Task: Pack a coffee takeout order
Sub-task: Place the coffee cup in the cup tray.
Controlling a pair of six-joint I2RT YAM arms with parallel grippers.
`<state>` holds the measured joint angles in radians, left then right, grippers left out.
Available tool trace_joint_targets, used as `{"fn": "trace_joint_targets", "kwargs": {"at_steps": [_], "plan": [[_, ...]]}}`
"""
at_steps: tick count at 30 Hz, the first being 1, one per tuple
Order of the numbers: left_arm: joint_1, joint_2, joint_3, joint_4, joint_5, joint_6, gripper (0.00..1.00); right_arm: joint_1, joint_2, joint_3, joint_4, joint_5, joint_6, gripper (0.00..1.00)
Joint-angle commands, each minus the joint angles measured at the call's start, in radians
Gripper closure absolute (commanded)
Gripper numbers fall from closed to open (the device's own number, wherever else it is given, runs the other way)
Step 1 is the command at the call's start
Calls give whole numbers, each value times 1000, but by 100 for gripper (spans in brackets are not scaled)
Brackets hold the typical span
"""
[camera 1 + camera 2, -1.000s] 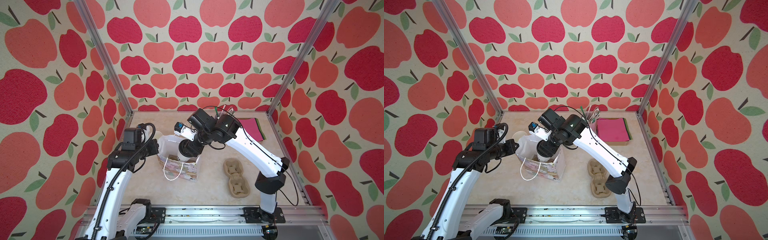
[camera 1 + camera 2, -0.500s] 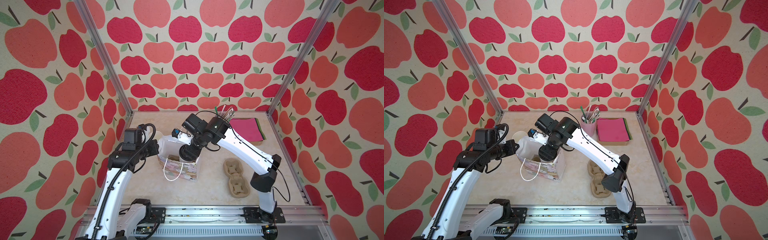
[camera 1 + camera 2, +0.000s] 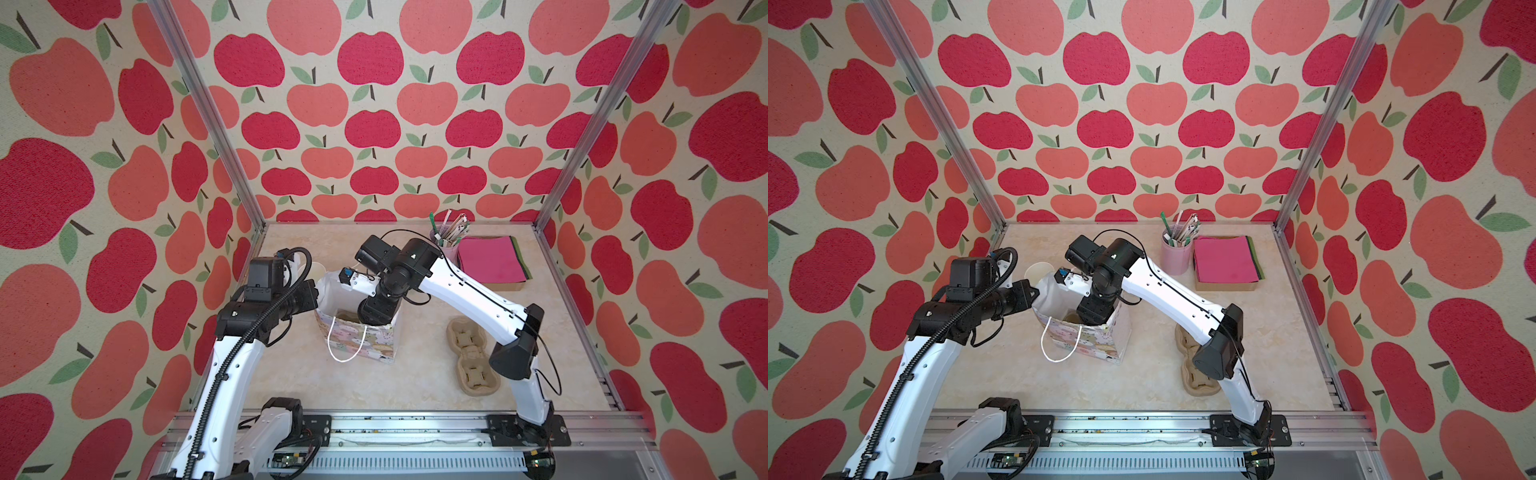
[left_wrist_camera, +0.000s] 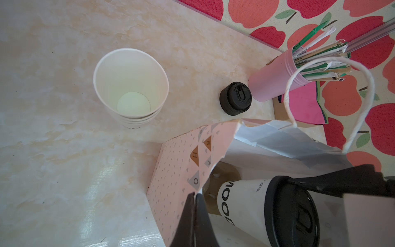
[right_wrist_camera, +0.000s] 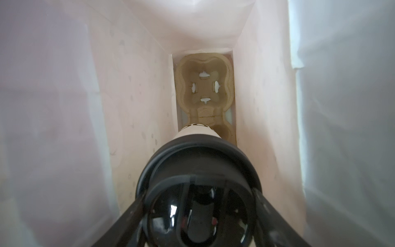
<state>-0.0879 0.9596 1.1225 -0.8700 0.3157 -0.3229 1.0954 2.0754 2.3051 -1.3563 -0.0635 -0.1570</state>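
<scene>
Over the last second the right arm (image 3: 457, 291) has dropped. Its jaws, then at the mouth of the patterned bag (image 3: 365, 343), are now down inside it, gripping the white cup (image 4: 241, 203) by its black lid (image 5: 198, 162). The cup hangs upright over the nearer socket of the pulp carrier (image 5: 204, 85) on the bag's floor; I cannot tell whether it touches.

The left jaws have not shifted and are clamped shut on the bag's left rim. The bag's walls stand close on both sides of the cup, and a white rope handle (image 4: 361, 70) arches above the mouth.

The bag stands mid-desk (image 3: 374, 390), toward the left edge. Behind it are a stack of lidless cups (image 4: 130, 85) and a spare lid (image 4: 235, 98). At the far right corner are a pink holder (image 4: 271, 83) with the green straw (image 3: 433, 222) and the magenta napkin (image 3: 490, 259) pile. A second carrier (image 3: 471, 357) lies toward the right edge.
</scene>
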Motion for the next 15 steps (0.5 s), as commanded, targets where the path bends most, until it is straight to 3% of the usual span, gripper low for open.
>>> {"fn": "trace_joint_targets", "kwargs": {"at_steps": [1,15], "plan": [[5,-14,-20,-1,7,16,100,-13,25,-11,-35,-23,-19,42],[5,-16,-33,3,5,19,100,-20,71,-18,-55,-34,-36,42]]}}
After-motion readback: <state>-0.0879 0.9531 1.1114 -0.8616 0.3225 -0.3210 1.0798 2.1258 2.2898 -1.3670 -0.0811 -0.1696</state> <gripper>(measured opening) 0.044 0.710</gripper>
